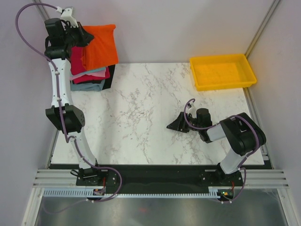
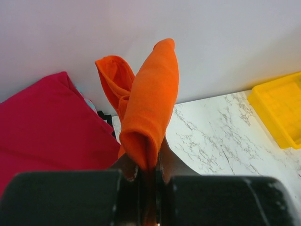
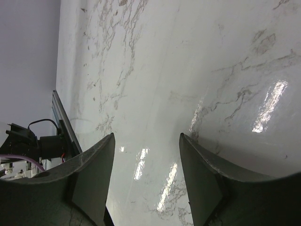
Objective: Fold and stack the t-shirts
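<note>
Left pincer (image 2: 148, 169) is clamped on a fold of the orange-red t-shirt (image 1: 101, 47), holding it above the crimson-topped stack (image 1: 87, 73) at the far-left corner of the surface (image 1: 141, 108), apparently to lay it on top. Right pincer (image 1: 178, 125) gapes empty, well clear.

orange-red tee (image 1: 100, 46) — folded, bunched into a soft roll where the left end effector (image 2: 148, 173) pinches it, held up over the pile | pile at far-left corner of the surface (image 1: 141, 117) — crimson tee (image 1: 77, 60) on top, pink tee (image 1: 96, 77) under it, grey-blue tee (image 1: 87, 86) lower, black tee (image 1: 112, 79) peeking out at the right edge
</note>
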Controlling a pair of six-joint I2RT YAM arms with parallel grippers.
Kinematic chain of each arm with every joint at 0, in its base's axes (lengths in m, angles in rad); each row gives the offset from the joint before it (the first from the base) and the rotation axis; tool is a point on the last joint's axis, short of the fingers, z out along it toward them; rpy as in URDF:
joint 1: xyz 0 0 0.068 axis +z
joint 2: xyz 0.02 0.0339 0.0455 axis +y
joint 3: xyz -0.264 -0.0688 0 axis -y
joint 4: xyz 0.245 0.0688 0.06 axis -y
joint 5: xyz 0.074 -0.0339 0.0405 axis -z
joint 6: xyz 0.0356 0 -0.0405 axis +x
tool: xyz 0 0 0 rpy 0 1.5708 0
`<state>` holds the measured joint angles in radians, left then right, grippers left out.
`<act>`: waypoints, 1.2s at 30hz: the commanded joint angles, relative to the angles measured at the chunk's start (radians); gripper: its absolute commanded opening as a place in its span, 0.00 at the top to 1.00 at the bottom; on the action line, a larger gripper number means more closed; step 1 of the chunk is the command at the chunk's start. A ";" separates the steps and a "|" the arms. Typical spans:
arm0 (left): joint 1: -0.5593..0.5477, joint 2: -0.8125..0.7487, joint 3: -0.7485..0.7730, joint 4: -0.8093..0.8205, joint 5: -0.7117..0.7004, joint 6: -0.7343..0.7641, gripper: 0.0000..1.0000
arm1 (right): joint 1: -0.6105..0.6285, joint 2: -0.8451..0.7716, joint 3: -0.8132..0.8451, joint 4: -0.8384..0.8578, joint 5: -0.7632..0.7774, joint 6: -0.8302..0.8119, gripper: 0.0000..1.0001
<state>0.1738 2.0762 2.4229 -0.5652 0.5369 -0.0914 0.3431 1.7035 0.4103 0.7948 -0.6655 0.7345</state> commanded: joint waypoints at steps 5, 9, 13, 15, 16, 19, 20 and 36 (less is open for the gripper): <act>0.053 -0.064 0.042 0.091 0.066 -0.042 0.98 | 0.004 0.038 0.007 -0.035 0.012 -0.017 0.34; 0.064 -0.048 0.047 0.105 0.095 -0.050 0.98 | 0.005 0.041 0.010 -0.035 0.010 -0.015 0.34; 0.072 -0.028 0.061 0.114 0.113 -0.039 0.98 | 0.007 0.045 0.010 -0.035 0.009 -0.015 0.34; 0.079 -0.012 0.068 0.114 0.117 -0.039 0.98 | 0.005 0.047 0.010 -0.034 0.007 -0.012 0.34; 0.081 -0.005 0.074 0.114 0.118 -0.039 0.98 | 0.005 0.047 0.012 -0.034 0.007 -0.014 0.34; 0.084 0.022 0.079 0.119 0.120 -0.034 0.98 | 0.005 0.051 0.015 -0.031 0.006 -0.014 0.35; 0.085 0.027 0.080 0.119 0.118 -0.033 0.98 | 0.007 0.054 0.015 -0.031 0.006 -0.011 0.35; 0.154 0.200 0.116 0.217 0.120 -0.034 0.98 | 0.005 0.081 0.036 -0.040 -0.002 -0.006 0.35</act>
<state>0.3000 2.2528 2.4695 -0.4526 0.6334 -0.1081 0.3435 1.7500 0.4442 0.8112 -0.6949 0.7551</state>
